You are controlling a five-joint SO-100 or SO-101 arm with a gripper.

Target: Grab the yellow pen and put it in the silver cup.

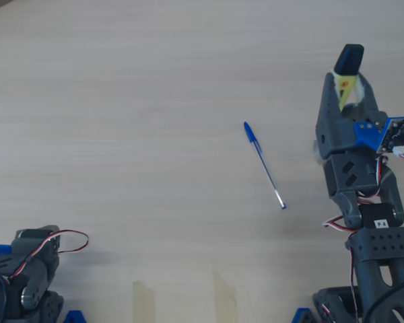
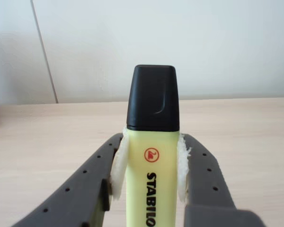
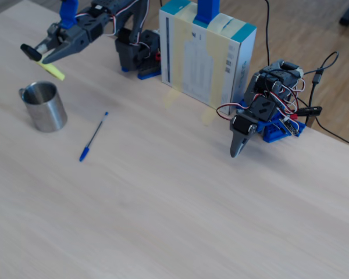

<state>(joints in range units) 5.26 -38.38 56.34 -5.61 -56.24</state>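
In the overhead view, the yellow pen (image 1: 346, 79) is clamped by the gripper (image 1: 344, 89) near the table's right edge. In the wrist view, white-padded fingers (image 2: 118, 165) pinch it. In the fixed view, it is held aloft beside the silver cup (image 3: 44, 106), near the far-left corner.

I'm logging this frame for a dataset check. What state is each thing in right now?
yellow pen: capped, clamped in the gripper, lifted off the table, cap pointing away from the arm.
gripper: shut on the yellow pen.
silver cup: upright on the table, looks empty.
blue pen: capped, lying flat on the table, untouched.
second arm: folded down, idle.
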